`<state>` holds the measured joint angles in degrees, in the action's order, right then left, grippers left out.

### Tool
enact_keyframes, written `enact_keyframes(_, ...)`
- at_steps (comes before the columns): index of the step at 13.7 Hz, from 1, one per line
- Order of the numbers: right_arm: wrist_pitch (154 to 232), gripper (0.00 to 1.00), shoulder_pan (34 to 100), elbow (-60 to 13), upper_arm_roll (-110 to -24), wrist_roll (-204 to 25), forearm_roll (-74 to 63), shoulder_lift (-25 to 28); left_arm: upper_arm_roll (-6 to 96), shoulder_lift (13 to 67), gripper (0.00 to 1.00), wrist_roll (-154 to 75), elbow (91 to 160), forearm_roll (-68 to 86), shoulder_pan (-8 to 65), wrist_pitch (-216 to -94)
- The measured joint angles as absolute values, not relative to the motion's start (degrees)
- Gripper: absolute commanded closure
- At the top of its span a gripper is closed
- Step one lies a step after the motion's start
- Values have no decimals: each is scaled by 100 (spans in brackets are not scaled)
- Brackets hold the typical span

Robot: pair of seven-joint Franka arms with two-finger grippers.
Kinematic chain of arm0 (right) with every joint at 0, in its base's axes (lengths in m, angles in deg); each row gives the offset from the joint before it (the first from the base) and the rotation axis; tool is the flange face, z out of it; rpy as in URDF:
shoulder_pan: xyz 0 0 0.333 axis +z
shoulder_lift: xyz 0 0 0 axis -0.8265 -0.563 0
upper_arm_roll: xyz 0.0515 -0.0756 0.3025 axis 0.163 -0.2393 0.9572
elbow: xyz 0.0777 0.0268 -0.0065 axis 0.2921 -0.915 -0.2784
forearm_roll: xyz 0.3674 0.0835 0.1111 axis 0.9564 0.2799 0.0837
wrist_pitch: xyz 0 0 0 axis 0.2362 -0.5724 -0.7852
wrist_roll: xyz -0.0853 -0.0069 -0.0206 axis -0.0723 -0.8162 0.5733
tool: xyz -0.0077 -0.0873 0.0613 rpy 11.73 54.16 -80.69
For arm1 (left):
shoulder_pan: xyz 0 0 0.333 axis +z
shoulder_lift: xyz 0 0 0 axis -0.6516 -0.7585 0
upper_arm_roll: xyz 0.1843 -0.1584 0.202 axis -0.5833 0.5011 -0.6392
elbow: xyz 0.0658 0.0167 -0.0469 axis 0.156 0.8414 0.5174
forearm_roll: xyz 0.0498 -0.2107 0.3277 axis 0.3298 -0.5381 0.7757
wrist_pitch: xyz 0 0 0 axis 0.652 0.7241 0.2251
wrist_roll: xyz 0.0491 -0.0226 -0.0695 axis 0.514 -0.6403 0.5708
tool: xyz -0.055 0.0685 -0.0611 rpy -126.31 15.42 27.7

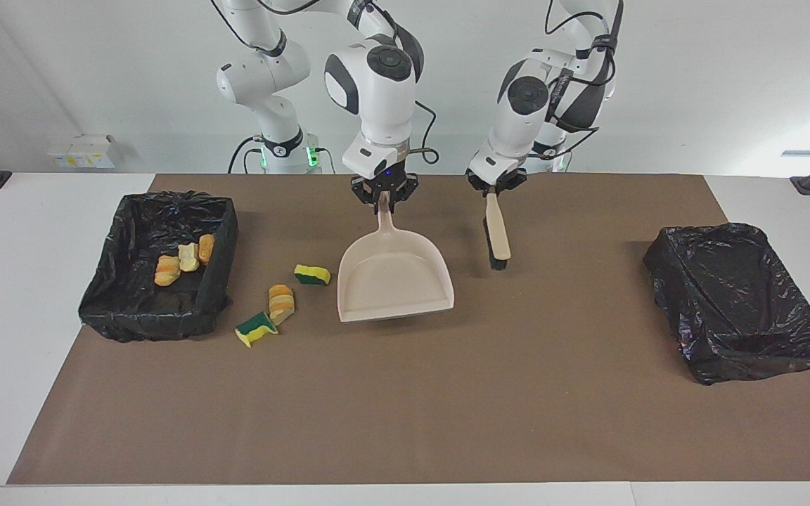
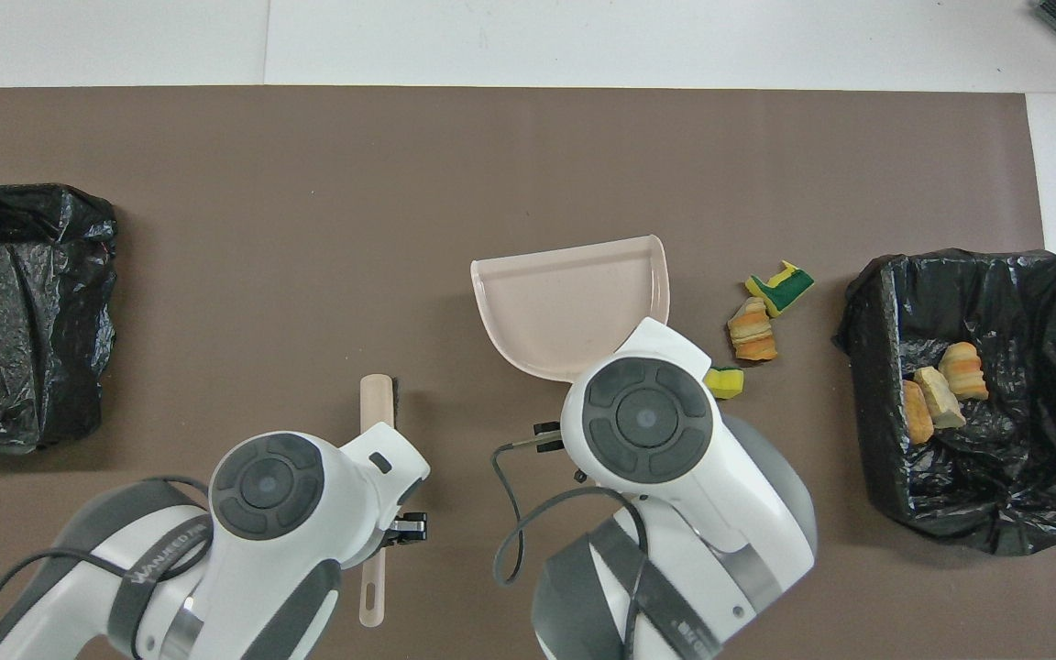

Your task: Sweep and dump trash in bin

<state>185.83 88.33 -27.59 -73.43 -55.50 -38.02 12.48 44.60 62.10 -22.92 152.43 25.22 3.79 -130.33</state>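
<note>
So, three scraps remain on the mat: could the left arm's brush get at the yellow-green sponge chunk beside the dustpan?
Probably not directly: the beige plastic dustpan, held by the right pincer, lies between the brush and that sponge chunk.
</note>
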Motion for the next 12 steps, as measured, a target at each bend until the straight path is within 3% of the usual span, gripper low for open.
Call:
enact_keyframes(3, 18461, 100, 8361, -2048, -7365, -5990, -3802, 715, 4476, 5904, 100, -1746, 15269, 2489, -321, -13552)
enact_keyframes(7, 18304, 100, 8165, -1456, -7367, -6184, -3800, 324, 4476, 5517, 100, -1627, 15275, 2483, -642, -13922)
enact_keyframes(8, 18298, 100, 8166, -1414, -7361, -6184, -3800, 298, 4470, 5467, 71, -1629, 15275, 2483, -642, -13936)
enact_keyframes(10, 18298, 100, 8167, -1404, -7344, -6184, -3800, 286, 4461, 5413, 0, -1639, 15272, 2483, -642, -13954)
enact_keyframes(12, 18298, 100, 8169, -1403, -7322, -6211, -3800, 284, 4444, 5410, 0, -1632, 15230, 2482, -641, -13954)
